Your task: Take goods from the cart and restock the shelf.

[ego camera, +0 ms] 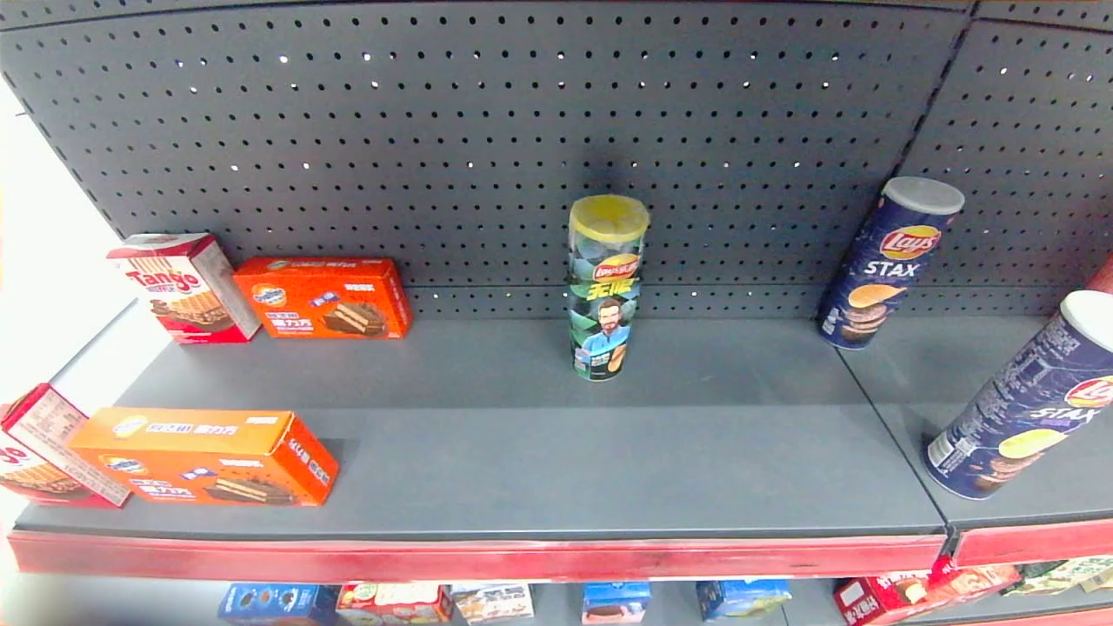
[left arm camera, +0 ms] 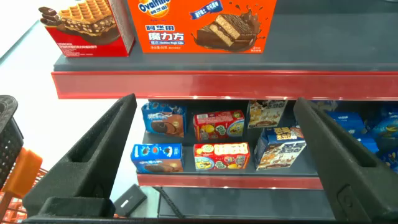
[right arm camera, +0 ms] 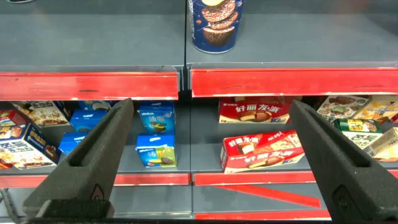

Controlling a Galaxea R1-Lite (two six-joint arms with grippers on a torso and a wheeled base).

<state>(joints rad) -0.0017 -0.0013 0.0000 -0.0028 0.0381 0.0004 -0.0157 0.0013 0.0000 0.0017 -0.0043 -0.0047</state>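
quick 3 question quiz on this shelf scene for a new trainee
1. True or false: the yellow-lidded can stands upright on the top shelf.
2. How many orange boxes sit on that shelf? A one, B two, C four.
3. Fill in: the left end effector and the right end effector are both ____.
Key: 1 true; 2 B; 3 open.
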